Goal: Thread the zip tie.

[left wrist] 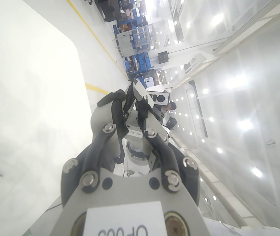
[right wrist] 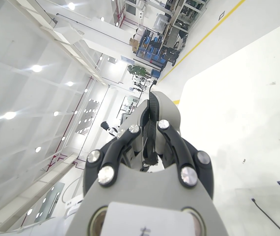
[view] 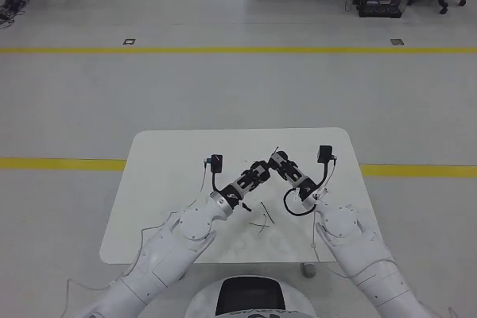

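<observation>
1. The right tool is clamped fully shut on the zip tie. The black strap is pinched flat in its grip, and a short end curls out just past the tips.
2. The two tools meet nose to nose above the tabletop, about 1 o'clock from its centre. The left tool comes in from 7 o'clock and the right from 5, so the tie sits up there in the air, off the surface.
3. The left tool is nearly closed and still closing, but I cannot tell whether it has hold of anything.
4. On handling, the strap looks feather-light, thin, smooth and springy, so it will likely bend and flick rather than push straight. I'd grip close to the tail so the free end stays short and stiff. The head is best held by its sides, leaving the slot clear.
5. The head and its slot are hard to make out. From above the strap is only a hairline, and the arm hides how much of it trails behind the grip.
6. Spare ties lie flat at about 5 o'clock from centre, apart from both tools.
</observation>
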`<control>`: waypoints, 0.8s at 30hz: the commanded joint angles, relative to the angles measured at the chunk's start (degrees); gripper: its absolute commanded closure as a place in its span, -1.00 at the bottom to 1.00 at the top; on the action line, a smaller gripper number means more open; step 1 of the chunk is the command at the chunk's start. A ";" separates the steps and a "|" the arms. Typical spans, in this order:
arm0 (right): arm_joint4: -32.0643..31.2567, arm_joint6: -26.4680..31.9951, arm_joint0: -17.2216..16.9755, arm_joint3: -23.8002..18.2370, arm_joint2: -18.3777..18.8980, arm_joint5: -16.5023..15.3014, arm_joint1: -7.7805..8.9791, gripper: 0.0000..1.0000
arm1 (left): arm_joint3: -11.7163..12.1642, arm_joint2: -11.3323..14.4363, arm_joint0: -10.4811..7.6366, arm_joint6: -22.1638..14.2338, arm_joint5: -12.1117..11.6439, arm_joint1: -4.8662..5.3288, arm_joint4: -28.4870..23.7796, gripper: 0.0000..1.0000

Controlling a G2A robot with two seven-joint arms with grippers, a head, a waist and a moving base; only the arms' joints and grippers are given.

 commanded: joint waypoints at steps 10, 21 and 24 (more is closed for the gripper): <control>0.35 1.13 -0.31 -0.33 0.59 0.00 -0.38 1.00 | 0.36 -0.20 0.03 -0.07 0.05 -0.30 0.14 0.78; 0.12 1.86 -0.56 -0.35 1.13 0.00 -0.76 1.00 | 0.54 -0.54 0.16 -0.28 0.04 -0.54 0.30 1.00; 0.14 2.22 -0.60 -0.35 1.22 0.00 -0.84 1.00 | 0.62 -0.68 0.18 -0.33 0.02 -0.58 0.30 1.00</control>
